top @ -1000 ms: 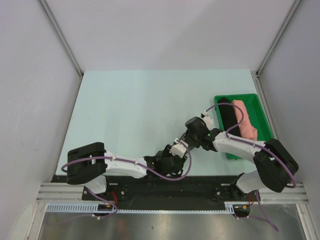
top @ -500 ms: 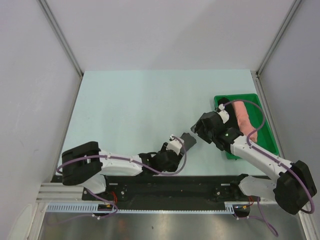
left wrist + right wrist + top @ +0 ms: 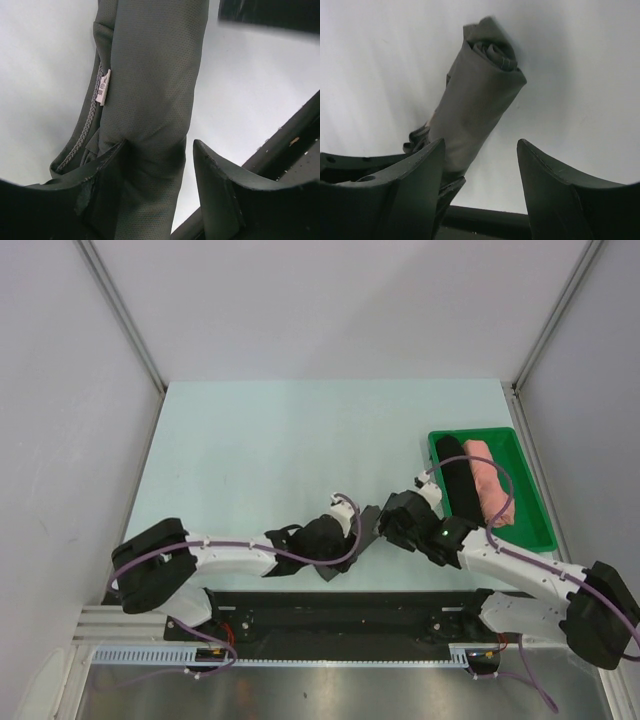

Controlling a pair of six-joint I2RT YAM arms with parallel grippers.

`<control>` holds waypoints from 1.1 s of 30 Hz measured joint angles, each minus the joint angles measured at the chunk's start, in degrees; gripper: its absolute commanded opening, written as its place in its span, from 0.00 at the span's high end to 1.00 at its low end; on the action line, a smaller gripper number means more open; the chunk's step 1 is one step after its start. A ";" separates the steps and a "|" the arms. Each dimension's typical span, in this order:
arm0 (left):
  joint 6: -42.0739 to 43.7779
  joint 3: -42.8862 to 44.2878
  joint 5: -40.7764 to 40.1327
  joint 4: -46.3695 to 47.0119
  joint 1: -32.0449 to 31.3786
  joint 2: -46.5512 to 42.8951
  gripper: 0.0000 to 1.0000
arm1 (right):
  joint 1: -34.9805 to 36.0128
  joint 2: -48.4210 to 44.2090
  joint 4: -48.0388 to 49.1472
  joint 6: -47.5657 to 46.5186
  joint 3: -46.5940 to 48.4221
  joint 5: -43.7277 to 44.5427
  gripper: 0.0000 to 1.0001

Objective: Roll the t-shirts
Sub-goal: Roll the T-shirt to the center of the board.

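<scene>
Left gripper (image 3: 159, 145) and right gripper (image 3: 480, 142) both stand wide, the left straddling and the right hovering by the charcoal t-shirt roll (image 3: 368, 524) at the table's 6 o'clock; unclamped, any sideways nudge could unroll it.

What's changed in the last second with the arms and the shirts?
The right gripper swung out toward the green tray, then came back to the grey rolled t-shirt with its jaws wider, open at the roll's end. The left gripper edged forward, the roll between its open fingers. The black roll and pink roll stayed in the tray.
</scene>
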 measured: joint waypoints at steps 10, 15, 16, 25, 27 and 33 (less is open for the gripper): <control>-1.60 -1.20 9.73 1.73 6.03 -0.24 0.44 | 4.57 8.15 5.05 5.31 -1.38 0.28 0.41; -3.13 -1.77 13.86 3.52 8.24 0.20 0.45 | 2.16 12.48 7.69 5.73 -1.42 -0.24 0.41; -3.65 -1.81 14.69 4.17 8.68 0.59 0.45 | 1.44 13.05 8.37 5.51 -1.42 -0.63 0.41; -10.75 -1.79 20.85 11.26 11.80 5.03 0.49 | -3.91 14.75 12.52 1.03 -1.42 -3.15 0.37; -12.74 -1.60 21.70 12.74 12.02 6.12 0.49 | -5.27 14.84 13.16 -0.52 -1.42 -3.63 0.33; -17.59 -1.16 22.93 16.09 12.15 8.57 0.50 | -8.74 13.16 12.96 -4.39 -1.42 -4.07 0.27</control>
